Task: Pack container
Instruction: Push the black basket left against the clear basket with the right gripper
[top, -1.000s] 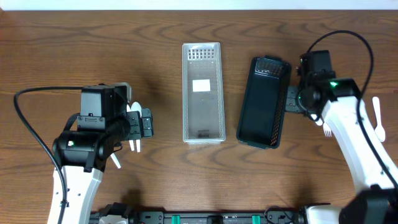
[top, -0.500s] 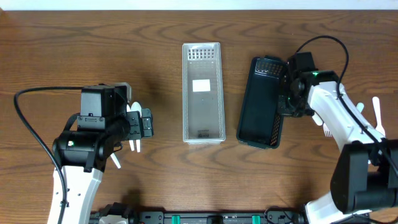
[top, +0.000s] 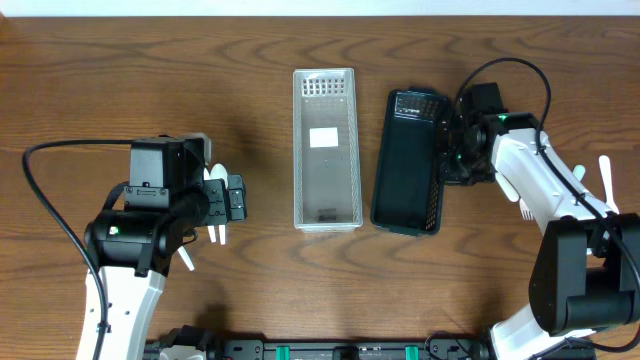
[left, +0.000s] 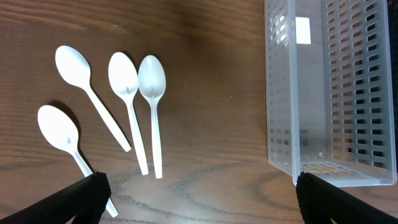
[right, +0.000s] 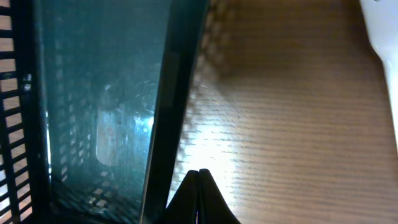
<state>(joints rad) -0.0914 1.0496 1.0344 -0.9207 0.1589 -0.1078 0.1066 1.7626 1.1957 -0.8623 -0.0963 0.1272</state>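
Right gripper (right: 199, 177) pinched fully shut, nothing held, tips apparently against outer wall of black basket (top: 400, 185). Left gripper (left: 199, 193) spread wide, empty, over white spoons (left: 151, 78), clear basket (top: 326, 180) just beside. Spoons judged light, thin, slippery; best pinched mid-handle.

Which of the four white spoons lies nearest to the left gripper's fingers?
The lowest spoon in the left wrist view: its handle ends at one finger of the left gripper; the other three stop short.
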